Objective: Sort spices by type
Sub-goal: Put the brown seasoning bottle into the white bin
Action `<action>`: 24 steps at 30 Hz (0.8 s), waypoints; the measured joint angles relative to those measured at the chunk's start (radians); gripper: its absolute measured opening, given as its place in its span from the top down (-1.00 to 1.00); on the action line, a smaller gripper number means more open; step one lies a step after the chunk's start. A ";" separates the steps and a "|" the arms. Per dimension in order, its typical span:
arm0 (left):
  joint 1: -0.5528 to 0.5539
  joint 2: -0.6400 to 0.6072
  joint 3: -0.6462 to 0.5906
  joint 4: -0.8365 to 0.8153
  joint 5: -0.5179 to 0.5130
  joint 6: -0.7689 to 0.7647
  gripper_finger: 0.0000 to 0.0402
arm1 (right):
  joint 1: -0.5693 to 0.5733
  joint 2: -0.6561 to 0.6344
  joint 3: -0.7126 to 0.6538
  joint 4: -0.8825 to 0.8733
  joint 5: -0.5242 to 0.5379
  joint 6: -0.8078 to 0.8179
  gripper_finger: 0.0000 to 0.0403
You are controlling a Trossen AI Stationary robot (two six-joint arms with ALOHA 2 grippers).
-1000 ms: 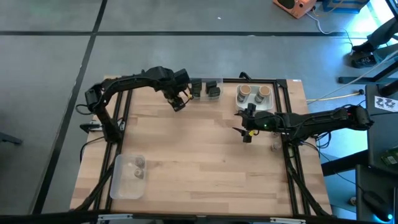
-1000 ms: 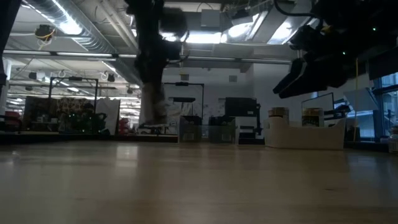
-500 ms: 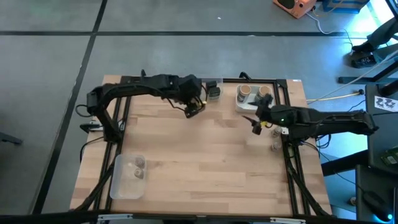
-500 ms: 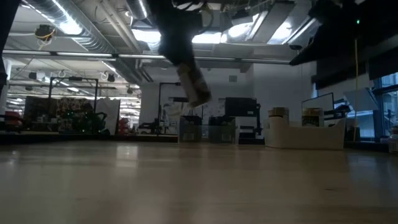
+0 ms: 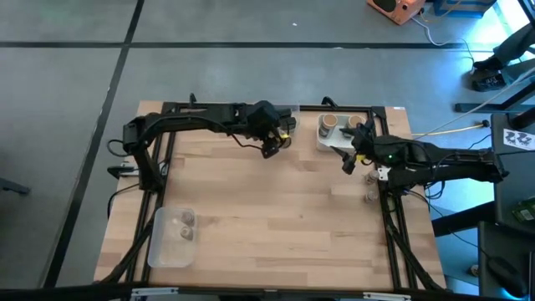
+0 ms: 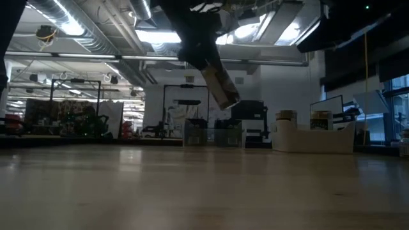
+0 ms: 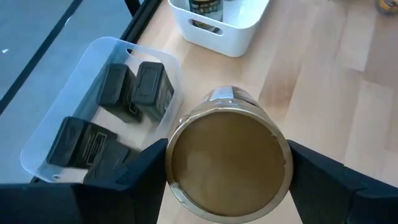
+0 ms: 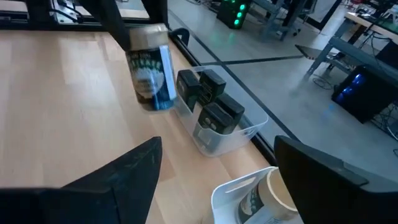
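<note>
Your left end effector (image 7: 227,186) is clamped on a round tan-topped jar (image 7: 225,165), holding it up off the tabletop (image 5: 267,209) right beside the clear tray (image 7: 81,93) with the dark boxy jars (image 7: 152,90). Your right end effector (image 5: 349,161) hangs with fingers spread and nothing in them, just beside the white tray (image 5: 328,140) where more tan-topped jars (image 5: 331,122) sit.

Pale wood-grain desk (image 5: 267,209). Tan-topped jar (image 7: 225,160) with a blue, green and white label. Blackish boxy jars (image 7: 149,90) in a clear tray (image 7: 74,93). White tray (image 7: 221,31).
</note>
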 joint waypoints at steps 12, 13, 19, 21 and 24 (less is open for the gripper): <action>0.006 0.223 0.315 -0.094 0.003 0.081 -0.30 | 0.000 0.000 0.000 -0.038 0.004 0.000 -0.53; 0.006 0.243 0.346 -0.109 0.003 0.083 -0.30 | 0.000 0.000 0.000 -0.040 0.004 0.000 -0.53; -0.002 0.333 0.453 -0.190 0.007 0.088 -0.30 | 0.000 0.000 0.000 -0.064 -0.019 0.027 -0.53; -0.015 0.347 0.454 -0.212 0.016 0.089 -0.30 | 0.000 0.000 -0.006 -0.064 -0.051 0.045 -0.53; -0.035 0.370 0.454 -0.232 0.037 0.089 -0.30 | 0.000 0.001 -0.024 -0.062 -0.131 0.058 -0.53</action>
